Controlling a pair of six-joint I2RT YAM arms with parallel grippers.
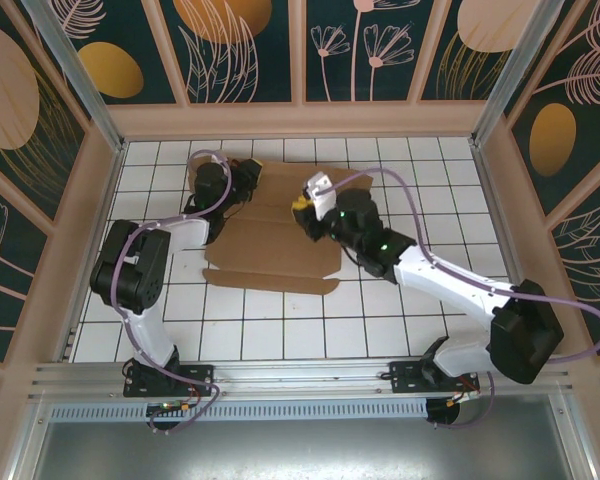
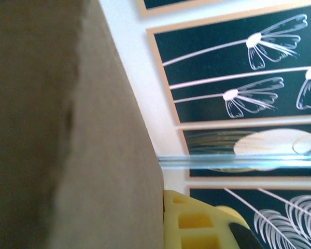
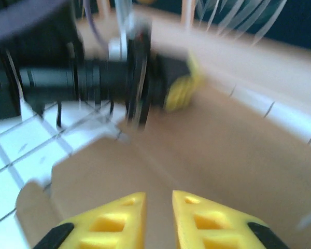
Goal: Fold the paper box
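Observation:
The paper box [image 1: 275, 245] is a flat brown die-cut sheet lying on the white tiles between the two arms. My left gripper [image 1: 244, 186] is at its far left corner, shut on a raised flap. In the left wrist view that flap [image 2: 93, 155] covers the left half, and one yellow finger [image 2: 192, 223] presses against its edge; the other finger is hidden behind it. My right gripper [image 1: 301, 205] hovers over the sheet's far middle. In the blurred right wrist view its jaws [image 3: 159, 196] stand slightly apart over bare cardboard [image 3: 223, 155] with nothing between them, and the left gripper [image 3: 182, 87] shows ahead.
The tiled floor [image 1: 430, 320] is boxed in by patterned walls and an aluminium frame [image 1: 280, 370] along the near edge. Purple cables loop off both arms above the sheet. Open tiles lie in front of and to the right of the cardboard.

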